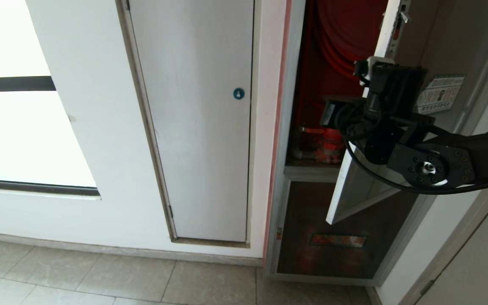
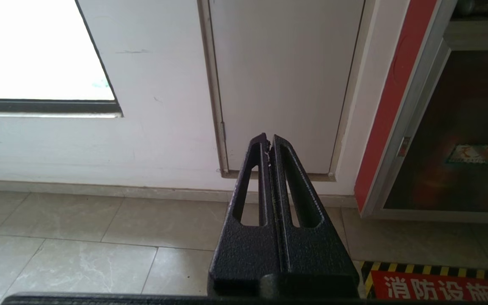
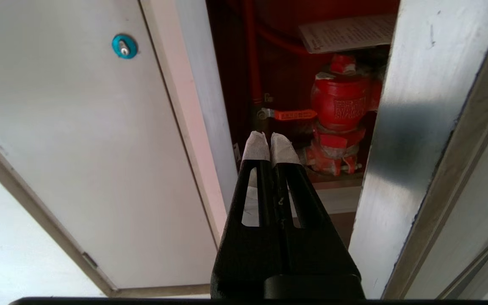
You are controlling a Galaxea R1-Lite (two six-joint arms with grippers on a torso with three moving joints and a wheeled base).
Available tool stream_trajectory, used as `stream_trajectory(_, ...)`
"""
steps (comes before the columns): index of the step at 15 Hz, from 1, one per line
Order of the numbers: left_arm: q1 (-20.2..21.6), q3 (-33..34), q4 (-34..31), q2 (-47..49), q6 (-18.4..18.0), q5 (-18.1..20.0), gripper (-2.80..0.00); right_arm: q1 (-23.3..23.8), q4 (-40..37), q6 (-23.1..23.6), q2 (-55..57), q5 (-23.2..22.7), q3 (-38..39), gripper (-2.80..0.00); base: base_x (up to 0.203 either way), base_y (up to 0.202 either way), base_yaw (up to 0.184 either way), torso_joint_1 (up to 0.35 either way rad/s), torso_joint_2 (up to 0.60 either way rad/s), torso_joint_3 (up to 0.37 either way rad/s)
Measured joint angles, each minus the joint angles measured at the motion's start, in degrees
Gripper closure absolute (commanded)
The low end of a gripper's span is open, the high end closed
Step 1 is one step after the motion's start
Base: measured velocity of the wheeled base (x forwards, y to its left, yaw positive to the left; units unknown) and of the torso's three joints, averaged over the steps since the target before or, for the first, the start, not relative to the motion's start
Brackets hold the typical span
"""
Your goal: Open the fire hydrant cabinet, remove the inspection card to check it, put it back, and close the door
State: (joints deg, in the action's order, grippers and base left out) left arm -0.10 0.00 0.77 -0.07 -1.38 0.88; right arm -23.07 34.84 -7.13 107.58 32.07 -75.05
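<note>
The fire hydrant cabinet (image 1: 333, 42) stands open, showing its red interior and a red valve (image 3: 341, 106). The door (image 1: 443, 46), dark glass with a white sticker, is swung partway out; its silver edge (image 3: 413, 127) is close beside my right gripper. My right arm (image 1: 396, 127) reaches in from the right, in front of the door's edge. My right gripper (image 3: 268, 142) is shut and empty, its taped tips pointing just left of the valve. The inspection card (image 3: 350, 34), a white printed sheet, lies above the valve, apart from the gripper. My left gripper (image 2: 268, 142) is parked low, shut and empty.
A white panel with a blue round lock (image 1: 238, 93) is just left of the cabinet's frame (image 1: 284, 127). A lower dark glass panel (image 1: 333, 237) sits under the open compartment. A bright window (image 1: 15, 127) is far left. A red floor sign (image 2: 439, 288) lies on the tiles.
</note>
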Motion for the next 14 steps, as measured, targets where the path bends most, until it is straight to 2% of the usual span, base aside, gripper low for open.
stream_trajectory(9, 0.0, 0.0, 0.0, 0.0, 0.0, 0.0, 0.0, 2.5, 0.1, -0.3, 0.8, 0.3, 0.0, 0.0, 0.0, 0.0, 0.0, 0.0, 0.0, 0.0)
stream_trajectory(14, 0.0, 0.0, 0.0, 0.0, 0.0, 0.0, 0.0, 2.7, 0.2, -0.5, 0.3, 2.2, 1.0, 0.0, 0.0, 0.0, 0.0, 0.0, 0.0, 0.0)
